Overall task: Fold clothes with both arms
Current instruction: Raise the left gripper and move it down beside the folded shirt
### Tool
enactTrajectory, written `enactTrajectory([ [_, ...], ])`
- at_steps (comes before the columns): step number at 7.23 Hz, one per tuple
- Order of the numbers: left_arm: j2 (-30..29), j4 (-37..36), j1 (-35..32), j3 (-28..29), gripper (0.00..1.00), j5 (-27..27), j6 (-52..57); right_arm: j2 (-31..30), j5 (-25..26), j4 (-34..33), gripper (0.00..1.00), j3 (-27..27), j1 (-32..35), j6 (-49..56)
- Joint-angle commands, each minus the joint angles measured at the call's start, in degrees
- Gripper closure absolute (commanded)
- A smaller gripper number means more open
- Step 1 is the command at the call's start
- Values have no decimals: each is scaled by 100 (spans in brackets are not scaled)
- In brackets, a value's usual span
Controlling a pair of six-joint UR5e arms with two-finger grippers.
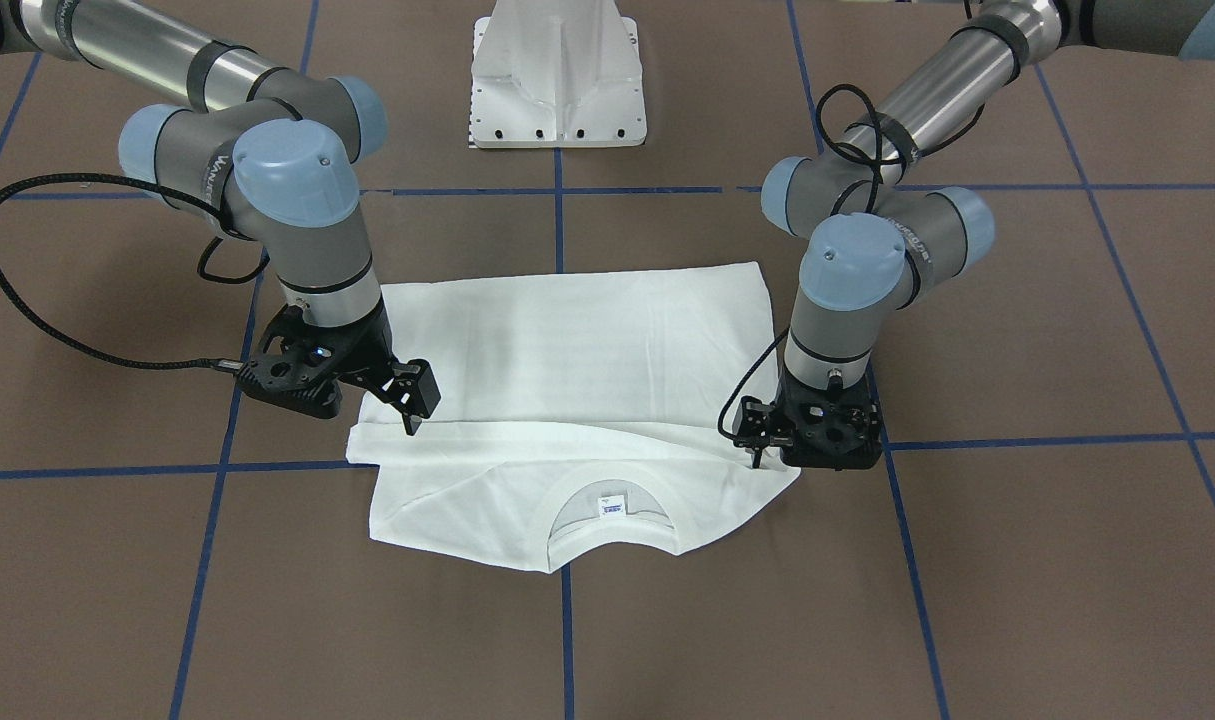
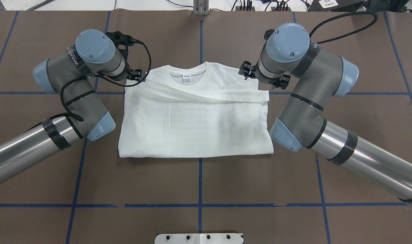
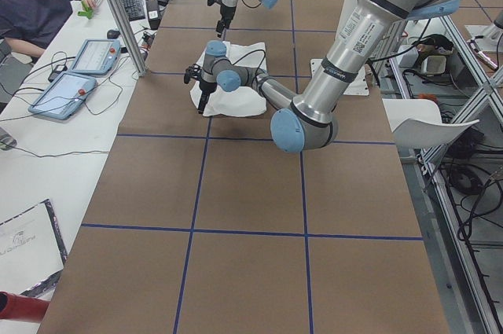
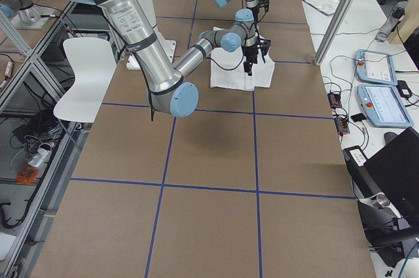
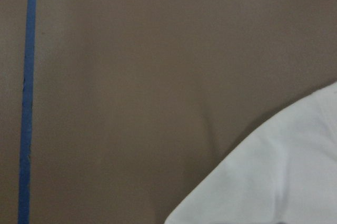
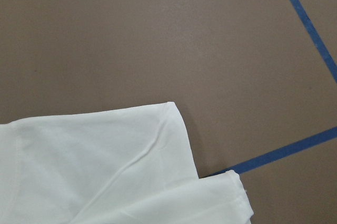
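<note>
Shirt [image 2: 195, 125] shoulders lie just under both claws. Left claw [image 1: 757, 452] and right claw [image 1: 410, 420] point down at them, likely set there for the next fold; both are open. Outward: thin, soft white knit, hem folded up flat below the ribbed collar [image 2: 189, 72], smooth at the middle of the matte brown table [image 2: 199, 183]

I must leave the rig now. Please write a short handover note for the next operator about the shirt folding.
Left gripper: at one shoulder of the T-shirt; open.
Right gripper: over the opposite shoulder, also open.
T-shirt: flat on the table, collar away from the robot.
Done: body folded, hem towards collar.
Left: any further folds, probably sides inward.
</note>
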State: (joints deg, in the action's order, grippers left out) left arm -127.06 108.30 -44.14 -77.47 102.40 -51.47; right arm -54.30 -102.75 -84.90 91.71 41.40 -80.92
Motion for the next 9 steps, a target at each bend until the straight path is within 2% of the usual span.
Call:
enactTrajectory([
  [1, -361, -2, -191, 562, 0, -1, 76, -2, 0, 0, 0, -4, 0, 6],
  [2, -755, -11, -261, 1140, 0, -18, 76, -2, 0, 0, 0, -4, 0, 6],
  [3, -889, -2, -349, 1329, 0, -62, 285, -2, 0, 0, 0, -4, 0, 6],
  [4, -917, 24, -532, 1252, 0, 25, 513, -2, 0, 0, 0, -4, -9, 6],
  [5, -856, 7, -552, 956, 0, 556, 515, -2, -8, 0, 0, -4, -9, 6],
  [6, -333, -2, -569, 144, 0, 910, 524, -2, -8, 0, 0, 5, 0, 15],
  [8, 870, -45, -517, -1693, 0, 1062, 507, 16, -17, -9, 0, 92, -9, 15],
  [9, 1372, 15, -412, -2189, 0, 1063, 515, -10, -17, -9, 0, 145, 0, 6],
])
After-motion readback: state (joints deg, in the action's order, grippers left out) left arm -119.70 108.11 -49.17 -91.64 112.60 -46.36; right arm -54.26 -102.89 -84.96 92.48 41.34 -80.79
